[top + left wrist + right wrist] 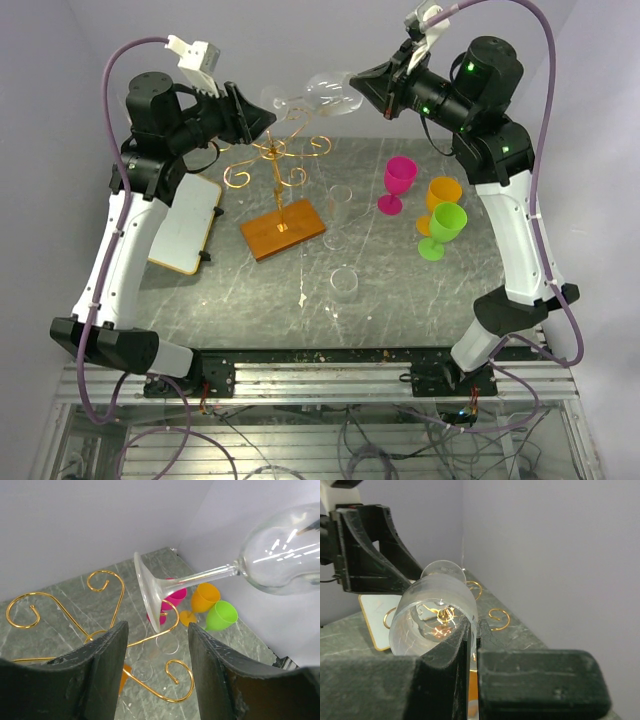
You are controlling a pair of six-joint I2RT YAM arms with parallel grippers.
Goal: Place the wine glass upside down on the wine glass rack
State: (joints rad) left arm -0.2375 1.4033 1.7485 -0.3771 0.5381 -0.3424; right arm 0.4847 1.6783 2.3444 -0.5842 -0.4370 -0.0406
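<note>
1. Nearest the viewer, two arms rise from their bases at the table's front edge, over a dark grey marbled table (pixel 250 310).
2. A small clear glass (pixel 344 283) stands on the table between the arms.
3. Further back on the left lies a white board (pixel 185 222) with rounded corners. To its right sits the orange-brown wooden base of the wine glass rack (pixel 283 229).
4. On the right stand three plastic goblets close together: green (pixel 444 228) nearest, then orange (pixel 441 200), then pink (pixel 398 183). A second clear glass (pixel 340 200) stands between the pink goblet and the rack.
5. The rack's gold wire scrolls spread from the top of its pole. None of the scrolls holds a glass.
6. Farthest back, the wine glass (pixel 320 92) is held in the air above the scrolls. It lies on its side, foot to the left and bowl to the right.
7. The right gripper (pixel 352 88) pinches the rim of the bowl, with one finger inside and one outside.
8. The left gripper (pixel 268 118) faces the glass's foot with its jaws apart. The foot sits just beyond its fingertips (pixel 112 645), with nothing between them.
</note>
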